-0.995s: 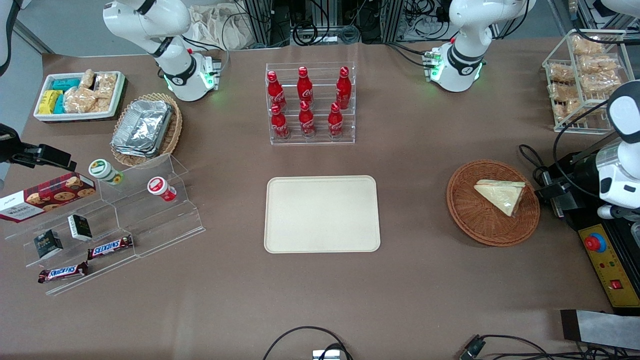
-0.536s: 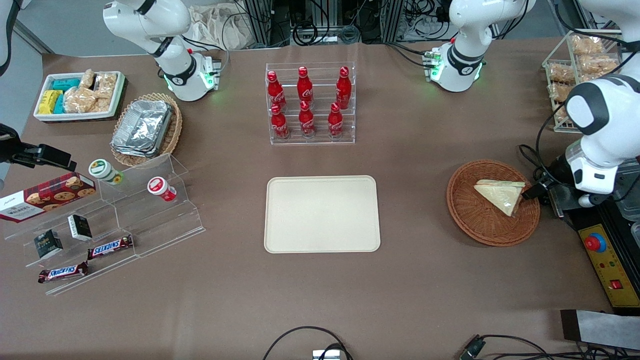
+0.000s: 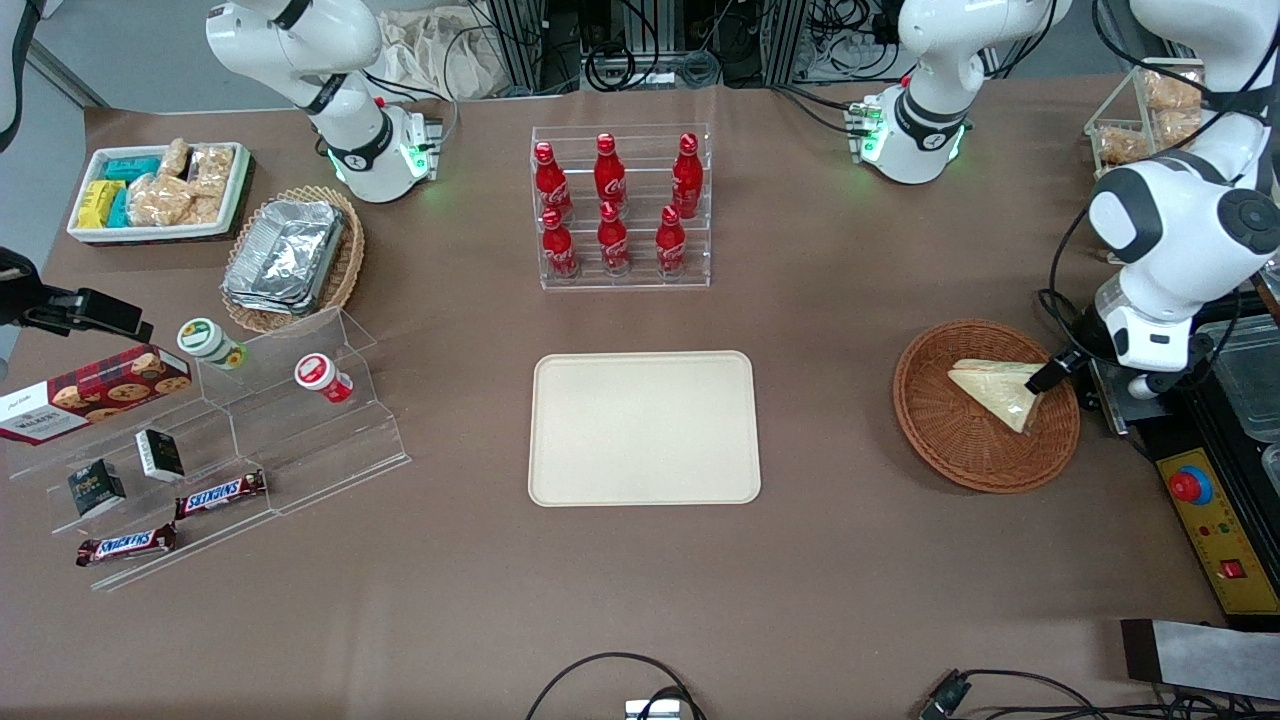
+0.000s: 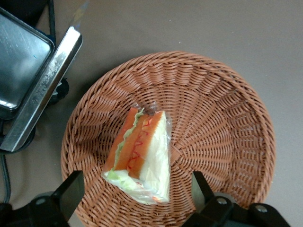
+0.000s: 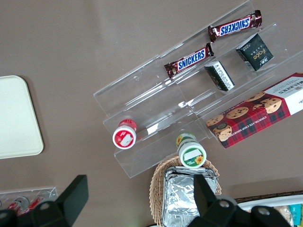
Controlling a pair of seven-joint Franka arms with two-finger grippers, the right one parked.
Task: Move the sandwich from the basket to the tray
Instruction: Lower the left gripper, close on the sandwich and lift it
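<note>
- Bin (image 3: 158, 232): white, at the parked arm's end of the table, stocked with snack packets; no part in the task.
- Tan basket (image 3: 345, 262): just beside the bin, nearer the camera; holds stacked foil containers (image 3: 286, 254).
- Stepped stand (image 3: 330, 440): clear acrylic, tiered so goods face forward. Carries cookie box (image 3: 95, 392), two small cups, two dark cartons, two Snickers bars (image 3: 220, 493).
- Bottle rack (image 3: 620, 205): clear, mid-table, farther from the camera than the tray; six red bottles upright in two rows.
- Tray (image 3: 644, 428): cream, flat on the table, nothing on it; the drop-off spot, well apart from the basket.
- Basket (image 3: 960, 440): reddish-brown wicker, toward the working arm's end of the table.
- Sandwich (image 3: 995, 388): wrapped wedge lying in the basket, not yet lifted. In the wrist view (image 4: 142, 153) orange filling and lettuce show along the cut edge.
- Gripper (image 3: 1050, 372): above the basket rim, just beside the sandwich's broad end. In the wrist view (image 4: 137, 191) spread wide, fingers (image 4: 71, 191) standing either side of the wedge, touching nothing. Judged posed so as to come down astride the wedge; task barely begun.
- Wire rack (image 3: 1150, 130): at the working arm's end, bagged snacks inside, partly hidden by the arm.
</note>
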